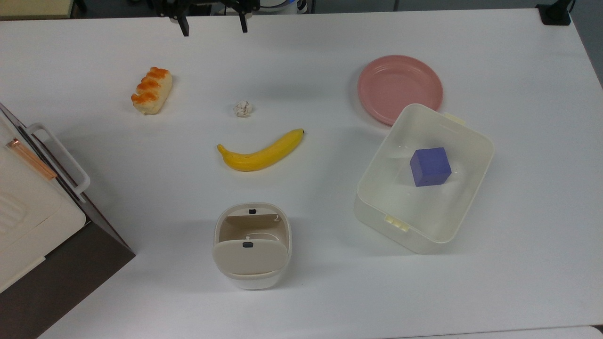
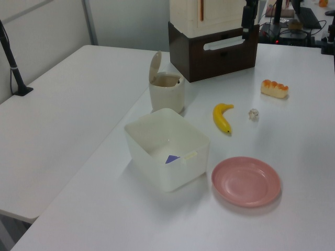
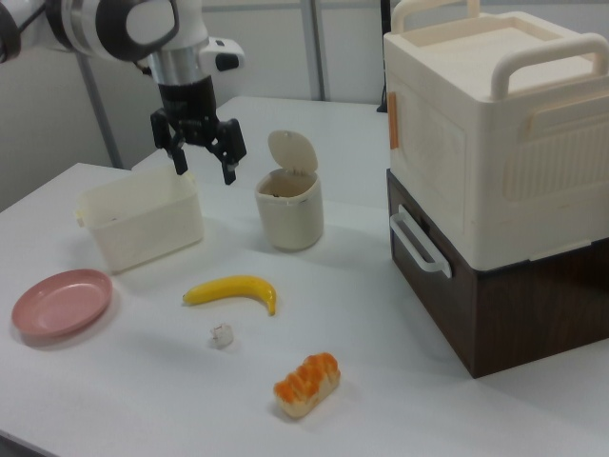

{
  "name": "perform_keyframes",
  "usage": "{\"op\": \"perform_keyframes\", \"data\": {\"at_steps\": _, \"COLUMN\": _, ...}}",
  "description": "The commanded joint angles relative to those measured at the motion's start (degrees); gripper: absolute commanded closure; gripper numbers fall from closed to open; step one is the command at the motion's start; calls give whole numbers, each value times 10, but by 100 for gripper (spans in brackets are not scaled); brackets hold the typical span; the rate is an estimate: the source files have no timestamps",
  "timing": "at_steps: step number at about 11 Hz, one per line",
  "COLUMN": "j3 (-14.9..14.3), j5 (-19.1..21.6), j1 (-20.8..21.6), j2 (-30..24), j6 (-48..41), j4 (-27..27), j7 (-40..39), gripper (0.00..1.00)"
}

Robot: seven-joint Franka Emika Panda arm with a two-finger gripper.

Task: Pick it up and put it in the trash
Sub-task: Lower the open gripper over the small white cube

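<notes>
Gripper (image 1: 212, 27) high at top view's 12 o'clock, jaws spread, holding nothing. Paper ball (image 1: 243, 108) on table (image 1: 301, 292), at 12 o'clock from banana (image 1: 260, 151), apart from it. Bin (image 1: 252, 245) at 6 o'clock, flap up. Judgement: descend straight over ball, straddle it, clear banana

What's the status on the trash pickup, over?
Gripper open, raised, empty. Paper ball on table, untouched. Bin flap up. Banana between them.

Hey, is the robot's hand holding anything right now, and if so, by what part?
Nothing is held. The hand hangs open and empty above the table, and the crumpled paper ball lies untouched beside the banana.
</notes>
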Motion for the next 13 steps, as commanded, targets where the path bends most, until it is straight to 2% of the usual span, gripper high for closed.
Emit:
{"op": "perform_keyframes", "data": {"at_steps": 1, "j3": -1, "j5": 5, "j1": 2, "j2": -59, "j6": 59, "j4": -107, "j7": 7, "gripper": 0}}
{"op": "perform_keyframes", "data": {"at_steps": 3, "j3": 0, "j5": 5, "j1": 3, "j2": -82, "j6": 113, "j4": -180, "j7": 7, "gripper": 0}}
{"op": "perform_keyframes", "data": {"at_steps": 5, "j3": 0, "j5": 5, "j1": 3, "j2": -100, "j6": 132, "j4": -239, "j7": 29, "gripper": 0}}
{"op": "perform_keyframes", "data": {"at_steps": 8, "j3": 0, "j5": 3, "j1": 6, "j2": -96, "j6": 134, "j4": -291, "j7": 24, "gripper": 0}}
{"op": "perform_keyframes", "data": {"at_steps": 13, "j3": 0, "j5": -30, "j1": 8, "j2": -90, "j6": 284, "j4": -378, "j7": 13, "gripper": 0}}
